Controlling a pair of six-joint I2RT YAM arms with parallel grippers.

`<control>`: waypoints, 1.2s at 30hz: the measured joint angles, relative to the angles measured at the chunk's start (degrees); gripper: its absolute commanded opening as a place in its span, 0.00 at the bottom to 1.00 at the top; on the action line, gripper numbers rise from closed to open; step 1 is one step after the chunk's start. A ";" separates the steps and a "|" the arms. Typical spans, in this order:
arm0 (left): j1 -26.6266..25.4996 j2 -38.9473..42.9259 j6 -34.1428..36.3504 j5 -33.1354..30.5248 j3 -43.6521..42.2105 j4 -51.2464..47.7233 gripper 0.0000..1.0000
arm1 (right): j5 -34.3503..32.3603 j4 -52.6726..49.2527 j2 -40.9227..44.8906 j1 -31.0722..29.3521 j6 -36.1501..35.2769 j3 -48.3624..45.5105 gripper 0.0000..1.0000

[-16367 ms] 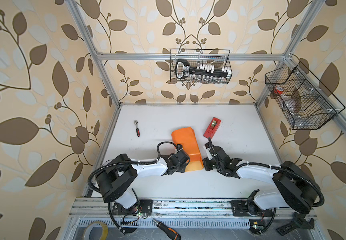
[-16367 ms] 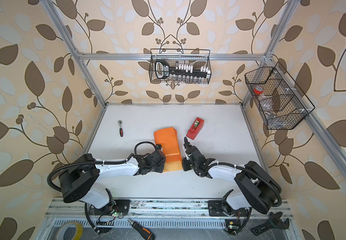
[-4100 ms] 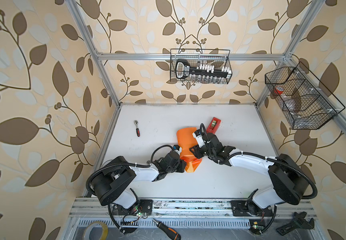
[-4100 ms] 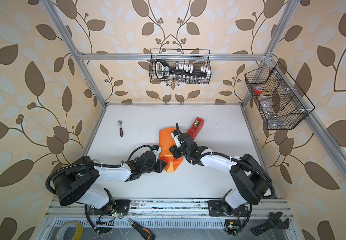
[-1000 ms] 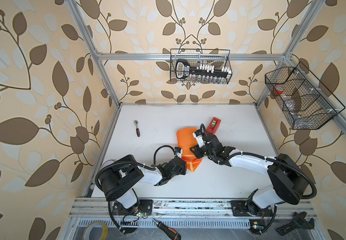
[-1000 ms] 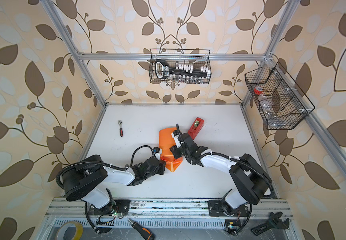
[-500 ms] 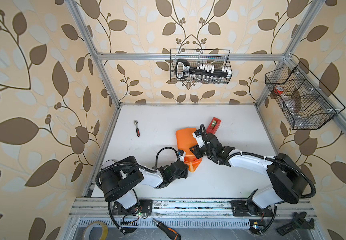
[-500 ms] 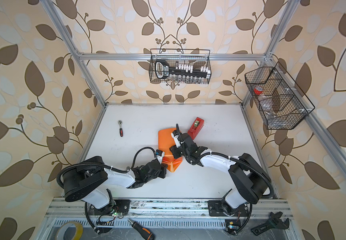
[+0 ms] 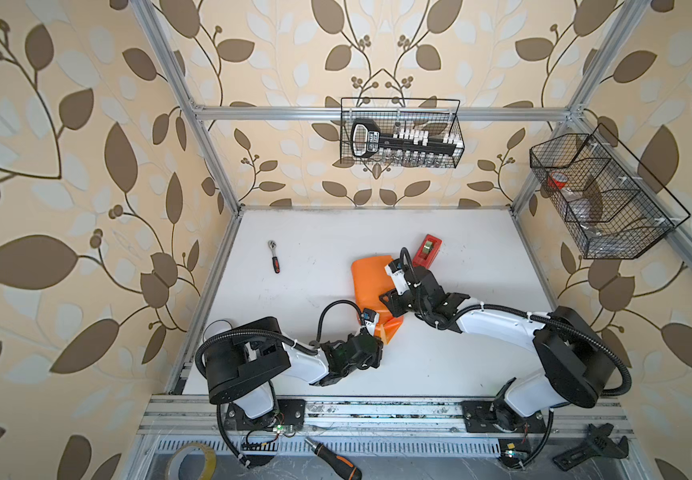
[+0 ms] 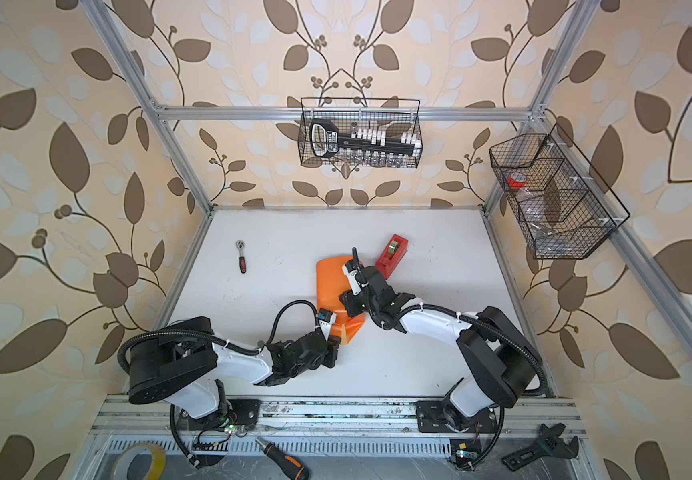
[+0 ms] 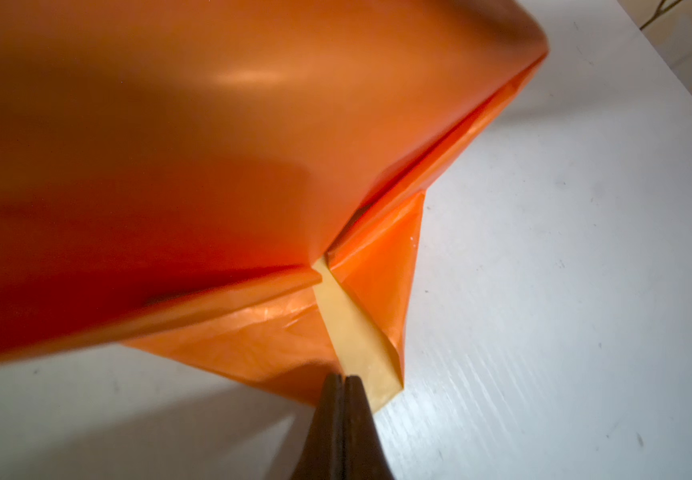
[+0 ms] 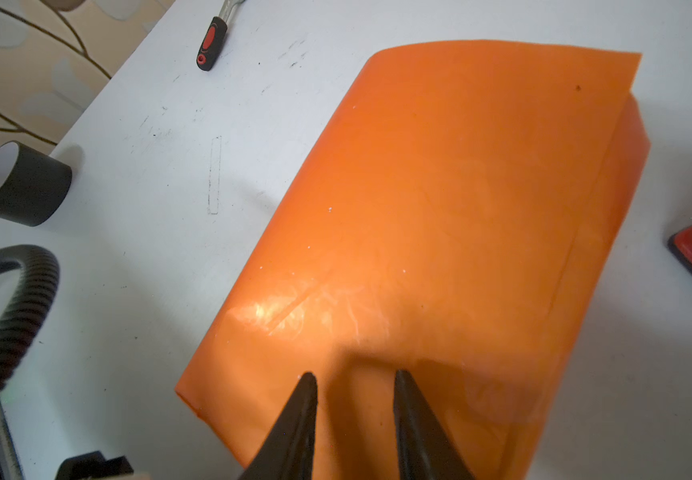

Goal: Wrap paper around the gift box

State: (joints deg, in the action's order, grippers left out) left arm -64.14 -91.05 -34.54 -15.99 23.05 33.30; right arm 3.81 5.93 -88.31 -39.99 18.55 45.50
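**Desk:** Where do we stand on the wrapping?

**Operator:** I can't see the box at all. I take it to be inside the paper point(image 9: 371, 282), which lies on the surface point(image 9: 419, 374) just beside the tape dispenser point(image 9: 427, 250), on its side toward the arms. The sheet is already round it, orange face out.

**Desk:** And the ends?

**Operator:** The end farther from the tape dispenser is half folded. In the left wrist view a flap point(image 11: 277, 345) lies flat, with a strip of the pale face showing. The end nearest the tape dispenser looks to me like an open, unfolded sleeve.

**Desk:** Hands?

**Operator:** My left hand point(image 11: 342, 380) has its fingers together, tips at the point of that flap. I can't tell whether any paper is pinched between them. My right hand point(image 12: 354, 376) has its fingers apart over the top of the paper, seemingly pressing on it, with nothing between them.

**Desk:** Taped?

**Operator:** A shiny patch point(image 12: 277, 311) near the right hand may be tape, but I can't be sure. I'd say we're about halfway: finish this flap, fold the other end, tape both.
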 measured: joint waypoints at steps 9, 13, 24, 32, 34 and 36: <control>-0.79 0.00 0.04 -0.81 -0.33 0.46 0.00 | 0.04 0.81 -0.37 -0.13 0.31 0.00 0.32; -0.76 0.13 0.07 -1.03 -0.33 0.37 0.00 | 0.04 0.83 -0.39 -0.13 0.31 0.00 0.32; 8.20 2.03 1.33 0.87 -0.50 -2.32 0.00 | 0.20 1.20 -0.63 -0.13 0.31 0.00 0.32; 10.99 2.12 1.79 2.34 -0.42 -2.34 0.00 | 0.17 1.20 -0.63 -0.13 0.31 0.00 0.32; 10.99 2.36 2.16 2.54 -0.42 -2.73 0.00 | 0.17 1.20 -0.63 -0.13 0.28 0.00 0.32; 10.99 2.89 2.67 2.95 -0.42 -3.61 0.06 | 0.20 1.20 -0.63 -0.13 0.31 0.00 0.32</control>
State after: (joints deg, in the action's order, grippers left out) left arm -53.15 -88.16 -31.88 -13.04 22.63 29.69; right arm 4.01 7.14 -88.95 -40.12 18.85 45.50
